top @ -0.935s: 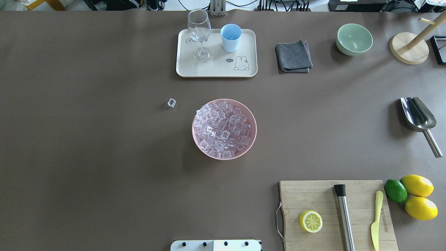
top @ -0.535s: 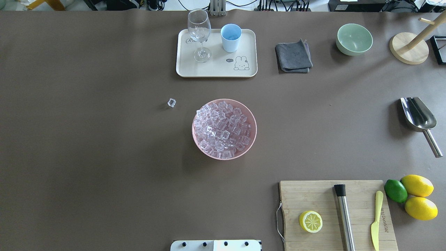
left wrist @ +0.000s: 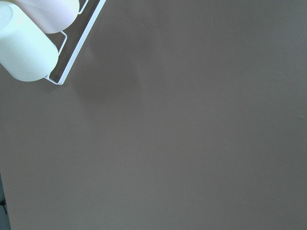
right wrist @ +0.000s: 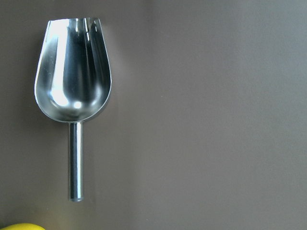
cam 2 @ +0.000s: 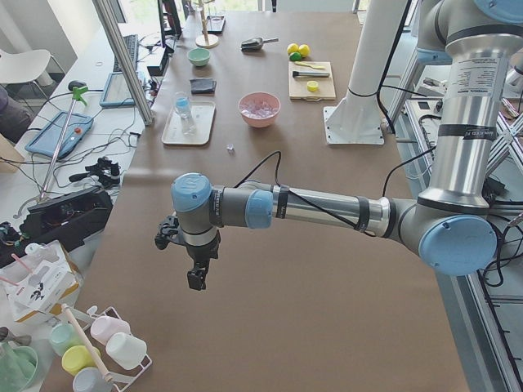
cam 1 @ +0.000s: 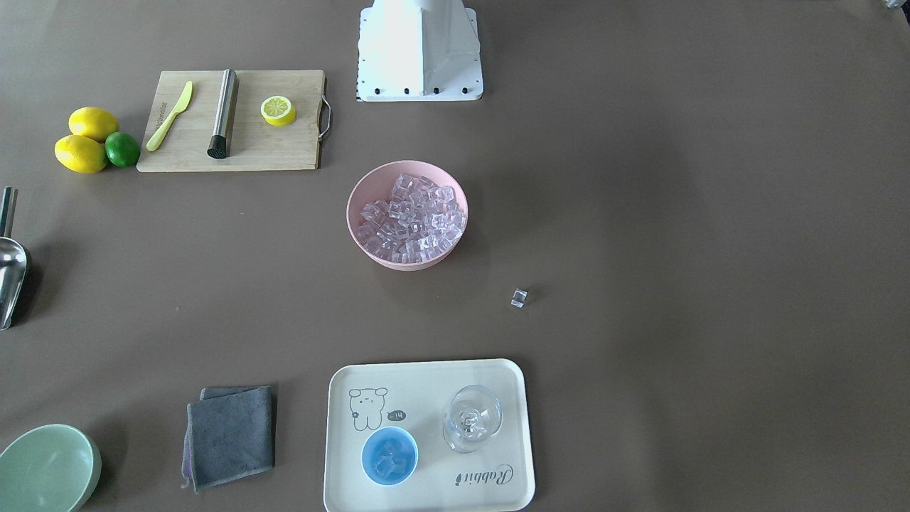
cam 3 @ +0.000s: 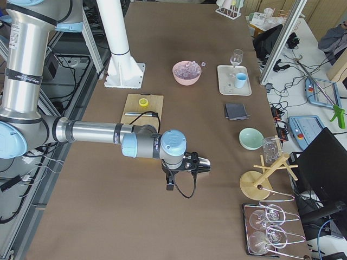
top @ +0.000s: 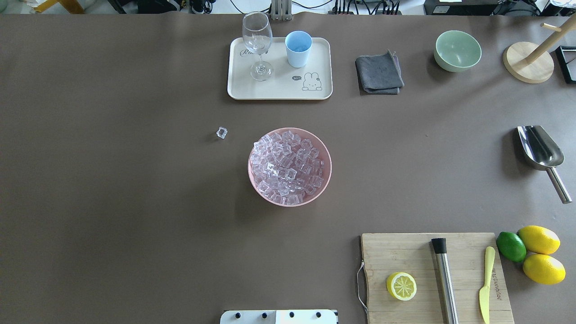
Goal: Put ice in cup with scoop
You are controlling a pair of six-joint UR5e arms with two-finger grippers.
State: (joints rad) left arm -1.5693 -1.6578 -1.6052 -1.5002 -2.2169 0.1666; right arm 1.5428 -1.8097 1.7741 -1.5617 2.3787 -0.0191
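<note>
The steel scoop (top: 540,148) lies empty on the table at the right edge, handle toward the robot; it also shows in the right wrist view (right wrist: 73,81) and the front view (cam 1: 11,274). The ice (top: 287,167) fills a pink bowl (top: 326,180) mid-table; one loose cube (top: 221,132) lies to its left. The light-blue cup (top: 298,48) stands on the tray and holds a few cubes (cam 1: 389,459). My right gripper (cam 3: 203,162) hovers to the right of the scoop; my left gripper (cam 2: 196,282) hangs over bare table far left. I cannot tell whether either is open or shut.
A cream tray (top: 279,87) also holds a wine glass (top: 257,45). A grey cloth (top: 379,73), a green bowl (top: 457,50) and a wooden stand (top: 528,62) are at the back right. A cutting board (top: 405,252) with a lemon half, steel cylinder and knife sits front right, whole lemons beside it.
</note>
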